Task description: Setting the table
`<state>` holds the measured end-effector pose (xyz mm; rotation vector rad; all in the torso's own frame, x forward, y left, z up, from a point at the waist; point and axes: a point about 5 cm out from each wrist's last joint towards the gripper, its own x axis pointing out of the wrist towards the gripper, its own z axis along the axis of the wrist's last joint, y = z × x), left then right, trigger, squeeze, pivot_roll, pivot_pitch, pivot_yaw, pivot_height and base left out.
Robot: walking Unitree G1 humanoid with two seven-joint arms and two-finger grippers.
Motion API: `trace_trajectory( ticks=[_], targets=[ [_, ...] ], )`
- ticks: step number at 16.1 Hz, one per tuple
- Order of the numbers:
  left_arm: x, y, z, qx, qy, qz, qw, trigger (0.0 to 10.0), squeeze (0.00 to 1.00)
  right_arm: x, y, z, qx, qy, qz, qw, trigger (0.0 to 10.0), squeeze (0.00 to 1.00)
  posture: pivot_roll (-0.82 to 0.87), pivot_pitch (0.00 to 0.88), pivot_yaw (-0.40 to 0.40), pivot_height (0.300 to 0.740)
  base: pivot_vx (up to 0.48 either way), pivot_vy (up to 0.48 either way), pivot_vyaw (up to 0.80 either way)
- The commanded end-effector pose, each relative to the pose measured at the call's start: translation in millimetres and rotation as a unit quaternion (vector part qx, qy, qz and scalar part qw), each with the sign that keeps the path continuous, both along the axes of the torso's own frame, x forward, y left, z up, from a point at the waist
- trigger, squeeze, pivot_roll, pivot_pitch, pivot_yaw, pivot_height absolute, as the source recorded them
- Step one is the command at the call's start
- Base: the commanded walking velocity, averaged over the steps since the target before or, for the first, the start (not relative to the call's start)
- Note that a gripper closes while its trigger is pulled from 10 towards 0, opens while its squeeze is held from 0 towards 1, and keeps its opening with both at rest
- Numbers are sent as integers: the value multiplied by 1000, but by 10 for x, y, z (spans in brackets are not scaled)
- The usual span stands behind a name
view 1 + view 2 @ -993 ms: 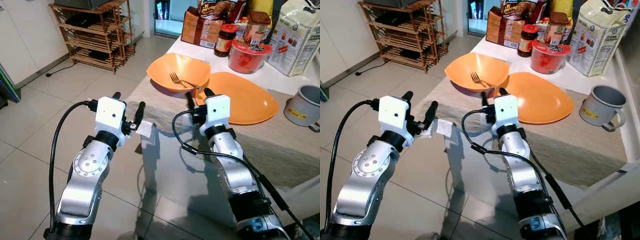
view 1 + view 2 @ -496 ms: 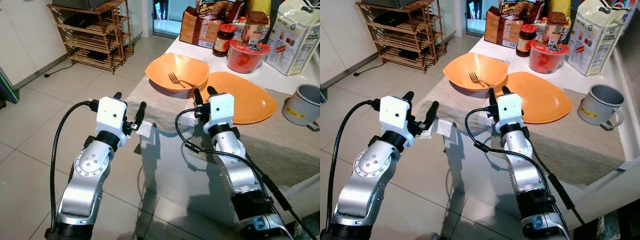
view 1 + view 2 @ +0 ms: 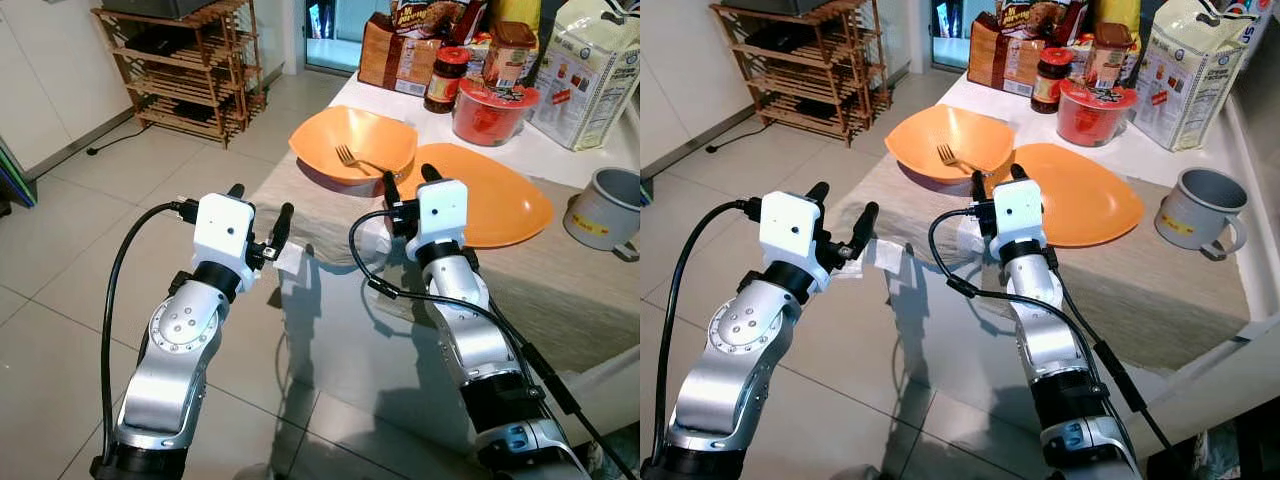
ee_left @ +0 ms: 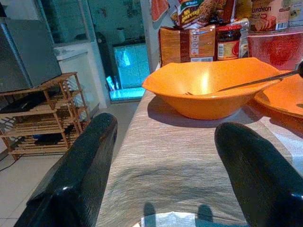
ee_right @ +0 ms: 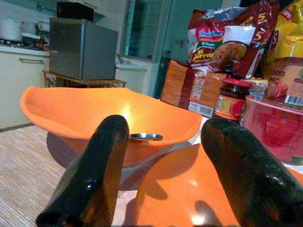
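Head views bright, sharp, even daylight. Arm shadows dark on floor (image 3: 330,340), lower centre. Soft sheen on plate (image 3: 500,205) and bowl (image 3: 355,145). Slight stretch at frame edges. Wrist views dimmer, green-blue cast; black fingers (image 4: 75,175) close, blurred, glossy highlights. Bowl rim glows, upper centre of right wrist view; background shelves soft.

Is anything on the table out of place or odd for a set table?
Yes. The fork lies inside the bowl, its handle over the rim toward the plate, not beside either. The bowl's edge also overlaps the plate. Nothing looks spilled or broken.
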<state>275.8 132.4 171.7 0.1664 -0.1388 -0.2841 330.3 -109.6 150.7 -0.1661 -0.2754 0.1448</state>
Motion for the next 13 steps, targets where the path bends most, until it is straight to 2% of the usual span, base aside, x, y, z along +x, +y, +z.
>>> trace_trajectory(
  ticks=[1, 5, 6, 13],
  targets=[
    [2, -14, 41, 4, -5, 0, 1000, 10000, 0, 11, -14, -8, 6, 1, -4, 1000, 10000, 1000, 151, 53, -8, 740, 0, 0, 0],
    [-9, -24, 48, 5, -6, -1, 1000, 10000, 0, 37, 26, -21, 4, 4, 0, 1000, 10000, 1000, 162, 55, -9, 740, 0, 0, 0],
    [-21, -22, 51, 5, -7, -1, 1000, 10000, 0, 45, 42, -24, 4, 5, 3, 1000, 10000, 0, 176, 53, -10, 740, 0, 0, 0],
    [-70, 42, 73, 13, -10, 7, 1000, 10000, 0, 131, 153, -11, 9, 4, 24, 1000, 10000, 0, 216, 41, -20, 740, 0, 0, 0]
  ],
)
